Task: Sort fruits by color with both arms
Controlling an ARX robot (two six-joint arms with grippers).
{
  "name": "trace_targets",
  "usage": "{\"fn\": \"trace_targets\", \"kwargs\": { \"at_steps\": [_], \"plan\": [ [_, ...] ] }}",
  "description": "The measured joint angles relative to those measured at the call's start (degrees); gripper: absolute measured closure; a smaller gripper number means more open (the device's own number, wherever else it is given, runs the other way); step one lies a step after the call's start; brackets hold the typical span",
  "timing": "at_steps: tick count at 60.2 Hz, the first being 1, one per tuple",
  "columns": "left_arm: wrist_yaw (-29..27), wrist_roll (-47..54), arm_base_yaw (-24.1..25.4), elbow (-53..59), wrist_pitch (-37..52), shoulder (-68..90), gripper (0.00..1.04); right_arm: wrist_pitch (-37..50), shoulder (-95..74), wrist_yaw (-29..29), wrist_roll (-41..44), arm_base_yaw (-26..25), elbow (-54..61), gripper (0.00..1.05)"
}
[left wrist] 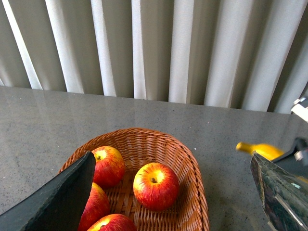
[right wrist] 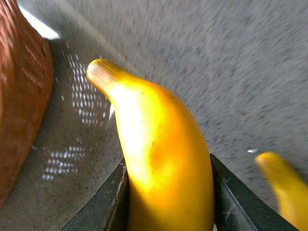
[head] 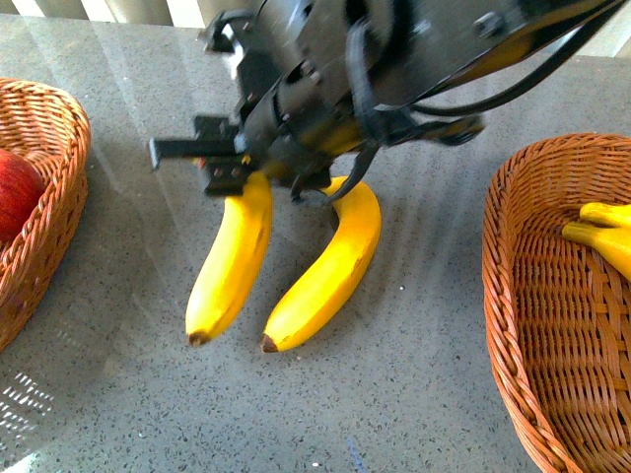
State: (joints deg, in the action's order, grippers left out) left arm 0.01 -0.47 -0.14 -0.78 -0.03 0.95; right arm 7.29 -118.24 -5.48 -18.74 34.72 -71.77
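Two yellow bananas lie side by side mid-table. My right gripper (head: 246, 175) is shut on the stem end of the left banana (head: 232, 261); in the right wrist view that banana (right wrist: 159, 159) fills the gap between both fingers (right wrist: 103, 204). The other banana (head: 330, 266) lies just beside it, free. My left gripper (left wrist: 172, 161) is open above the left wicker basket (left wrist: 192, 173), which holds several red apples (left wrist: 155, 185). One apple (head: 15, 192) shows in the front view.
The left basket (head: 59, 138) stands at the table's left edge. A right wicker basket (head: 532, 296) holds yellow bananas (head: 601, 232). My right arm (head: 414, 49) spans the back of the table. Vertical blinds (left wrist: 154, 48) stand behind.
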Motion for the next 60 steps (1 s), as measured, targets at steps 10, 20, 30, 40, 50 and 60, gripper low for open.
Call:
{"fn": "trace_targets", "kwargs": {
  "at_steps": [10,20,30,40,50,60],
  "plan": [
    [0.00,0.00,0.00,0.00,0.00,0.00,0.09,4.15,13.51,0.94,-1.01,-3.98,10.10,0.68],
    [0.00,0.00,0.00,0.00,0.00,0.00,0.09,3.93,24.68,-1.46,0.00,-9.27,20.85,0.68],
    [0.00,0.00,0.00,0.00,0.00,0.00,0.09,1.33,33.66,-2.43,2.27,-18.91,31.47,0.69],
    [0.00,0.00,0.00,0.00,0.00,0.00,0.09,1.33,37.86,-0.83,4.28,-24.13,35.54,0.69],
    [0.00,0.00,0.00,0.00,0.00,-0.02,0.09,1.99,37.31,0.28,6.23,-26.34,38.64,0.69],
    [-0.02,0.00,0.00,0.00,0.00,0.00,0.09,3.96,33.75,2.71,7.28,-28.61,40.79,0.69]
  ]
}}
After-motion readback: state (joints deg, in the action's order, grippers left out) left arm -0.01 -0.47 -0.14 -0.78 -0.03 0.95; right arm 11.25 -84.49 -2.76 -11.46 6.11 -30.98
